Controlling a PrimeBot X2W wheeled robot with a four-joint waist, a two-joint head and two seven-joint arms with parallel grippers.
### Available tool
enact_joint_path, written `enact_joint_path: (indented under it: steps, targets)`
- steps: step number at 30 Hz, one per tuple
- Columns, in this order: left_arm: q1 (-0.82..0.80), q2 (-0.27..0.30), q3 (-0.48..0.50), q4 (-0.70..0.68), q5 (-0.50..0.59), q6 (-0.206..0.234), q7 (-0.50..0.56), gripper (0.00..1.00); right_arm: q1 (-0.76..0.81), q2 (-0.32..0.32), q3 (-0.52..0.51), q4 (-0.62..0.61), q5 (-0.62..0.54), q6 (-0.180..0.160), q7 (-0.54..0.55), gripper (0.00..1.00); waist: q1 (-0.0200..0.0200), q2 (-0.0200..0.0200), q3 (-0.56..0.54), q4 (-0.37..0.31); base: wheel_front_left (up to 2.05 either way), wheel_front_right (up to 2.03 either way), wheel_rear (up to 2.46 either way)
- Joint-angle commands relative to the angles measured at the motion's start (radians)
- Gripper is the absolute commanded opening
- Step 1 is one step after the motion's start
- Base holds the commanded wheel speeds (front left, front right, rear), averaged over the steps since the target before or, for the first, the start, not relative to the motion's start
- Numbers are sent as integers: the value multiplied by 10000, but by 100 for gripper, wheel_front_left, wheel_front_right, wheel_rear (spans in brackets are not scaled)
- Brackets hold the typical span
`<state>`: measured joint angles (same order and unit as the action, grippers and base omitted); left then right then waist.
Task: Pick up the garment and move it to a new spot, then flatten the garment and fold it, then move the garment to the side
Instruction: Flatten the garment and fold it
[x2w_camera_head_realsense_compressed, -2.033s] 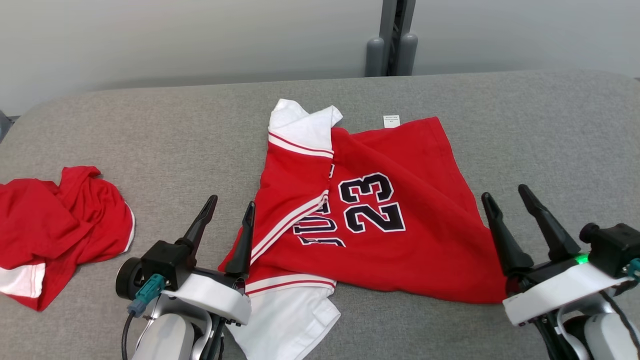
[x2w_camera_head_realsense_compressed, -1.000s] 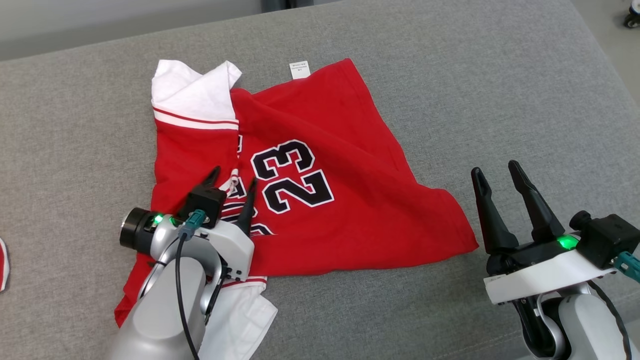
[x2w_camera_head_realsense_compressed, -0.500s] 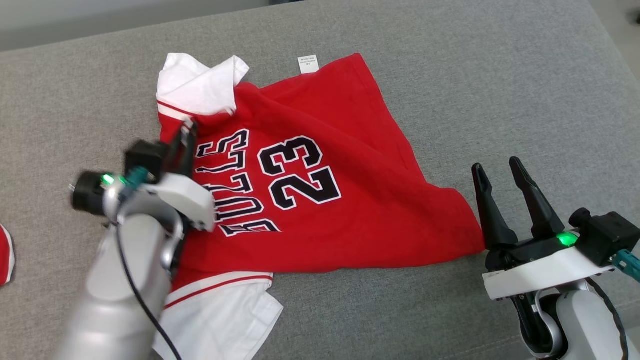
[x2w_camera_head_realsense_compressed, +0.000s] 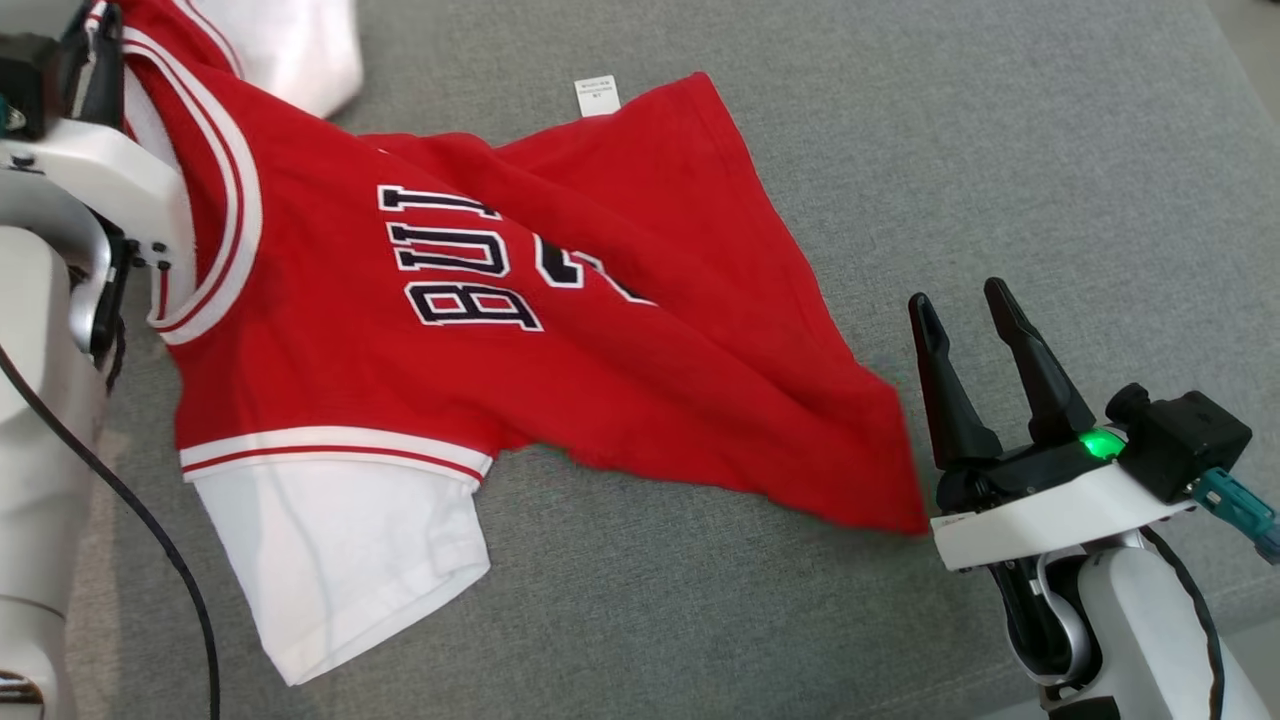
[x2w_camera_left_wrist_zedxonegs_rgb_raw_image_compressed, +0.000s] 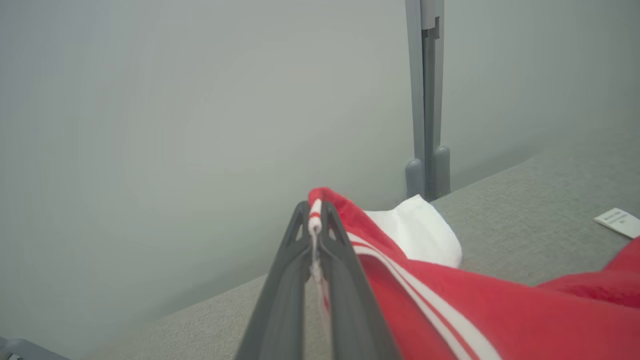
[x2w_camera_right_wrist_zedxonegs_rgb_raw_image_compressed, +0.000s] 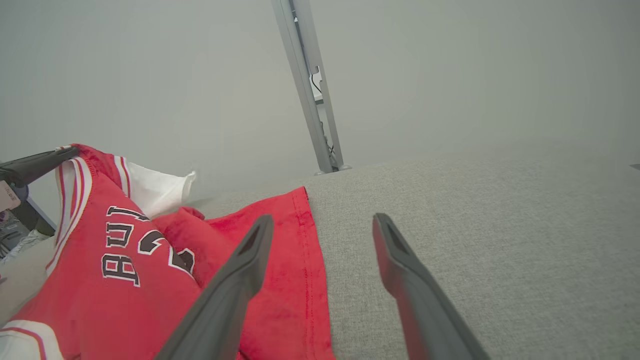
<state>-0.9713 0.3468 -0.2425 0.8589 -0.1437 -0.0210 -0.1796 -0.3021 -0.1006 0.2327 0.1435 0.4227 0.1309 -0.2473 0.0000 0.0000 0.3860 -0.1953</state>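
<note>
Left gripper (x2w_camera_left_wrist_zedxonegs_rgb_raw_image_compressed: 313, 212): clamped tight on the jersey (x2w_camera_head_realsense_compressed: 420, 330), fingers pinching the red-and-white striped trim at the neckline. In the left wrist view the trim runs right between the two fingers, no gap.

Jersey position: held end is up off the surface (x2w_camera_head_realsense_compressed: 1000, 150) at the far left of the head view, against the left wrist. The rest drapes down and to the right across the grey fabric. The far hem with the white tag (x2w_camera_head_realsense_compressed: 597, 96) lies on the surface, and so does the lower-right corner. The front faces up with "BUL" readable; a fold covers most of the number. One white sleeve (x2w_camera_head_realsense_compressed: 350, 560) spreads at the lower left, the other (x2w_camera_head_realsense_compressed: 300, 50) sits at the top left beside the gripper. Whether the lower sleeve touches the surface, I can't tell.

Right gripper (x2w_camera_head_realsense_compressed: 957, 295): jaws spread wide, nothing between them. It sits low at the right of the head view, with the jersey's lower-right corner just beside its base. In the right wrist view its left finger overlaps the red hem edge and its right finger is over bare grey. Contact with the cloth is unclear. A green light (x2w_camera_head_realsense_compressed: 1100, 440) shows on that wrist.

Background: pale wall and a grey post (x2w_camera_left_wrist_zedxonegs_rgb_raw_image_compressed: 425, 100) behind the surface's far edge. A black cable (x2w_camera_head_realsense_compressed: 150, 540) runs along the left forearm.
</note>
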Motion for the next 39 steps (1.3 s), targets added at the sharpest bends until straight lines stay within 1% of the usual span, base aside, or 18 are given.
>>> enact_joint_path:
  steps: [1, 4, 5, 6, 7, 8, 13, 18, 20, 22, 24, 25, 29, 31, 33, 38, 39]
  targets:
    - [-216, 53, -13, 134, 82, -89, 27, 0, -106, -4, -4, 37, -27, -3, -87, 100, 0, 0, 100, -95, 0, 0, 0]
    - [-597, 149, -36, 665, 88, -35, 60, 0, -211, 67, 65, 135, -19, -3, -133, 100, 0, 0, 200, -171, 0, 0, 0]
    - [-688, 142, -6, 862, 38, 16, 61, 29, -228, 94, 90, 168, -25, -3, -134, 100, 0, 0, 221, -186, 0, 0, 0]
    - [-747, 135, 24, 1102, -13, 64, 148, 100, -257, 123, 129, 199, -28, -3, -129, 100, 0, 0, 239, -199, 0, 0, 0]
    - [-796, 109, 14, 1319, -35, 54, 217, 100, -300, 147, 169, 216, -30, -3, -144, 100, 0, 0, 253, -206, 0, 0, 0]
    - [-844, 46, -49, 1487, -52, -52, 259, 100, -335, 165, 208, 233, -25, -3, -154, 100, 0, 0, 253, -202, 0, 0, 0]
    - [-905, -149, 24, 1892, -243, 67, -271, 100, -315, 126, 176, 342, -74, -3, -190, 100, 0, 0, 64, 51, 0, 0, 0]
    - [-440, -404, 118, 1638, -474, 54, -712, 100, -162, -10, 83, 384, -73, -3, -196, 100, 0, 0, -429, 491, 0, 0, 0]
    - [-112, -560, 242, 1273, -660, 35, -807, 100, -34, -73, -15, 399, -84, -3, -195, 100, 0, 0, -677, 745, 0, 0, 0]
    - [616, -782, 475, 351, -901, 94, -861, 100, 125, -137, -110, 402, -164, -3, -198, 100, 0, 0, -984, 1129, 0, 0, 0]
    - [1378, -1014, 624, -553, -983, 244, -862, 100, 275, -194, -189, 392, -255, -3, -199, 100, 0, 0, -1197, 1457, 0, 0, 0]
    - [1378, -1014, 624, -553, -983, 244, -862, 100, 275, -194, -189, 392, -255, -3, -199, 100, 0, 0, -1197, 1457, 0, 0, 0]
    - [3175, -1643, 734, -2174, -1098, 351, -864, 100, 567, -326, -232, 474, -448, -3, -200, 100, 0, 0, -1706, 2024, 0, 0, 0]
    - [4055, -1957, 779, -2766, -1159, 421, -864, 100, 676, -422, -434, 563, -684, -3, -200, 100, 0, 0, -1945, 2259, 0, 0, 0]
    - [4906, -2237, 677, -3267, -1260, 246, -866, 100, 714, -357, -720, 626, -886, -3, -200, 100, 0, 0, -2144, 2454, 0, 0, 0]
    - [6558, -2633, 571, -4028, -1519, 101, -866, 100, 863, -191, -1052, 577, -1187, -3, -164, 100, 0, 0, -2505, 2807, 0, 0, 0]
    - [7075, -2732, 507, -4138, -1675, 71, -866, 100, 926, -215, -1119, 611, -1451, -3, -125, 100, 0, 0, -2647, 2882, 0, 0, 0]
